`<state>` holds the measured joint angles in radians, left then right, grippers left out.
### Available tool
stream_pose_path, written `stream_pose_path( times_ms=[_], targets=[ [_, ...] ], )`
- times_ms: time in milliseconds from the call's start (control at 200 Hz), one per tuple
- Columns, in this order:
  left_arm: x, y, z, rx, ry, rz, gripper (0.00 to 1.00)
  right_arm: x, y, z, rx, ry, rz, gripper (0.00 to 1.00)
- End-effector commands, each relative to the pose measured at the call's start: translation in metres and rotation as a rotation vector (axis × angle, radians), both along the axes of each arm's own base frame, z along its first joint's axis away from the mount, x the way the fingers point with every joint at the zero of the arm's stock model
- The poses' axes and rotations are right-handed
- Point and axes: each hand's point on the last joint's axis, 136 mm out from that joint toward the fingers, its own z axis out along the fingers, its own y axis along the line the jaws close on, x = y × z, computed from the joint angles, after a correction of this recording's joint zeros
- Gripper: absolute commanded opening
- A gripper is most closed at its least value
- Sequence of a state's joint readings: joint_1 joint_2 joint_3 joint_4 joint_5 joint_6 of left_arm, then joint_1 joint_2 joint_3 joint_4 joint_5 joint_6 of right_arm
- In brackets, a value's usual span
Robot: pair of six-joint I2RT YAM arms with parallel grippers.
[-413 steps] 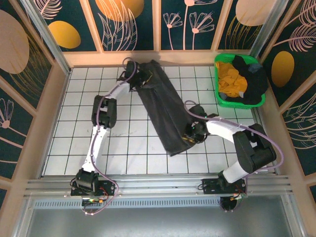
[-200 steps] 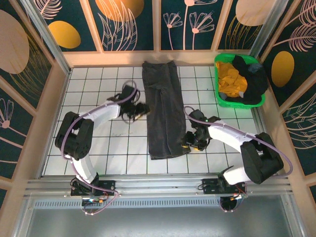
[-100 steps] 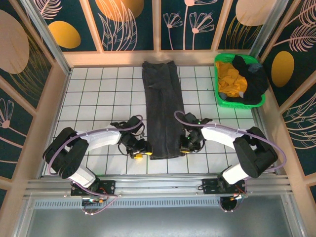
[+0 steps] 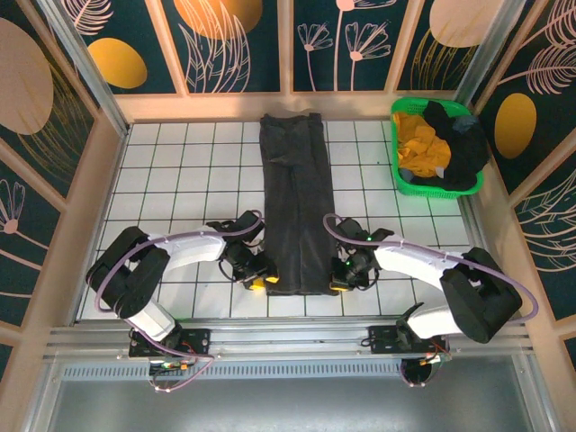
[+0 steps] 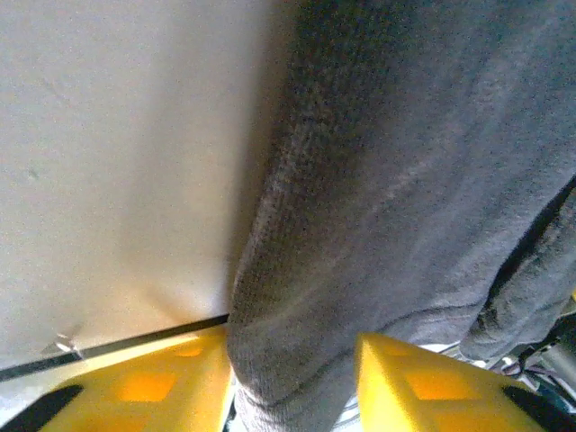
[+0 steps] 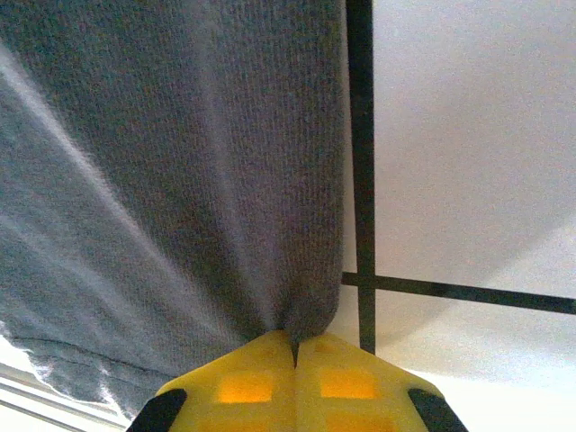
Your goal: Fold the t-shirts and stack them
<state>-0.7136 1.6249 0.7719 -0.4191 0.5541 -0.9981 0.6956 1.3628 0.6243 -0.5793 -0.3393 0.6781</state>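
The charcoal t-shirt point(image 4: 295, 202) lies folded lengthwise as a long strip running from the back wall toward the front edge. My left gripper point(image 4: 261, 281) sits at the strip's near left corner. In the left wrist view its yellow fingers point(image 5: 144, 382) stand apart, open, with the cloth corner point(image 5: 378, 198) bulging between them. My right gripper point(image 4: 340, 283) is at the near right corner. In the right wrist view it point(image 6: 295, 340) is shut, pinching the shirt's edge point(image 6: 225, 162). Mustard-yellow point(image 4: 420, 144) and black point(image 4: 459, 148) tees are piled in the basket.
The green mesh basket point(image 4: 407, 186) stands at the back right corner of the white tiled table point(image 4: 180, 171). Wooden walls border the table on three sides. Open tiles lie left and right of the strip.
The shirt went from a slanted lie to straight along the table. The left gripper came from the far end down to the near left corner; the right gripper slid toward the front edge.
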Motion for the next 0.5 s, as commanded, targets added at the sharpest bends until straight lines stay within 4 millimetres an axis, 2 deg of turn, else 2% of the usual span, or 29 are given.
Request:
stream_pose_path(
  times_ms=[0, 60, 175, 275, 370, 495],
  targets=[
    [0.001, -0.014, -0.011, -0.046, -0.028, -0.032, 0.18, -0.014, -0.002, 0.000, -0.004, 0.044, -0.006, 0.00],
    [-0.006, -0.006, -0.014, -0.028, -0.015, -0.034, 0.00, -0.017, -0.002, 0.000, 0.000, 0.053, 0.002, 0.00],
    [-0.022, 0.004, -0.012, -0.033, 0.015, -0.034, 0.00, -0.025, 0.001, 0.003, 0.016, 0.078, 0.021, 0.00],
    [-0.030, 0.005, -0.001, -0.075, 0.026, -0.017, 0.00, -0.029, 0.004, 0.010, 0.039, 0.090, 0.019, 0.00],
    [-0.026, -0.003, 0.015, -0.140, 0.000, 0.013, 0.00, -0.024, 0.008, 0.020, 0.062, 0.079, -0.005, 0.00],
    [-0.008, -0.010, 0.033, -0.175, -0.072, 0.060, 0.00, -0.004, 0.012, 0.035, 0.067, 0.035, -0.056, 0.00]
  ],
)
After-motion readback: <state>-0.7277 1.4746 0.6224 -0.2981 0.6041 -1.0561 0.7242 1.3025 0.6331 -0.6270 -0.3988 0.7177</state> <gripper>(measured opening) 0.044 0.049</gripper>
